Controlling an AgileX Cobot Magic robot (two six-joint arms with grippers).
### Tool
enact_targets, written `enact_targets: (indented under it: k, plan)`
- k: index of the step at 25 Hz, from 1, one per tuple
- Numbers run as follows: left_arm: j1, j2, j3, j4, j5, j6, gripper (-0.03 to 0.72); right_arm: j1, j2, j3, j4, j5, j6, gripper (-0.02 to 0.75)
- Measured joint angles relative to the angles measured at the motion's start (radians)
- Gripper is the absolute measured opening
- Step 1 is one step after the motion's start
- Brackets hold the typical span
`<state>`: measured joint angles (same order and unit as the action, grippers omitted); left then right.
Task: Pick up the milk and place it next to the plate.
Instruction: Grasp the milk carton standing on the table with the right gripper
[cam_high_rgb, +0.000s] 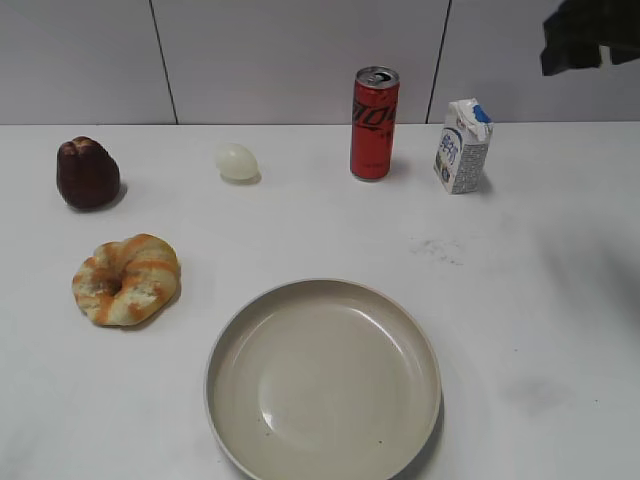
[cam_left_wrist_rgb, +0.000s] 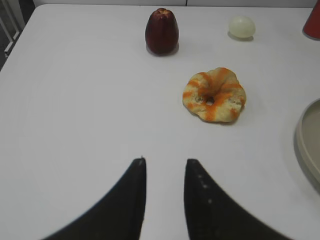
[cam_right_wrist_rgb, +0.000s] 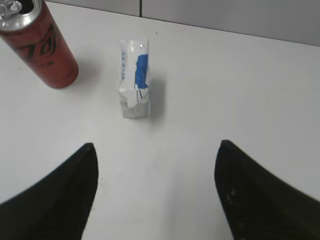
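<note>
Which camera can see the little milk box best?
The right wrist view: the milk stands big and close in the middle, seen from above, with its blue top patch clear, beside the red can. The exterior view shows it smaller, upright at the back right, lettering visible. The left wrist view does not show it at all.

- The milk stands at the back right of the table, just right of the can.
- The plate lies at the front — well apart from the milk.
- The egg, dark fruit and pastry sit to the left.
</note>
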<state>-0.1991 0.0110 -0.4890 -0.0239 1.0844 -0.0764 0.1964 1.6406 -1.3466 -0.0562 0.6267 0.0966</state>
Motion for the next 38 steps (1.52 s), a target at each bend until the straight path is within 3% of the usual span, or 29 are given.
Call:
enact_targets:
  k: [6, 13, 25, 32, 38]
  plan:
    - [0.000, 0.000, 0.000, 0.000, 0.000, 0.000, 0.209, 0.000, 0.317, -0.386, 0.125, 0.162, -0.051, 0.552]
    - [0.000, 0.000, 0.000, 0.000, 0.000, 0.000, 0.209, 0.000, 0.579, -0.644, 0.135, 0.246, -0.082, 0.552]
    - [0.000, 0.000, 0.000, 0.000, 0.000, 0.000, 0.209, 0.000, 0.760, -0.680, 0.137, 0.203, -0.097, 0.538]
    - [0.000, 0.000, 0.000, 0.000, 0.000, 0.000, 0.209, 0.000, 0.758, -0.682, 0.129, 0.203, -0.097, 0.330]
    - [0.000, 0.000, 0.000, 0.000, 0.000, 0.000, 0.209, 0.000, 0.662, -0.678, 0.110, 0.282, -0.097, 0.301]
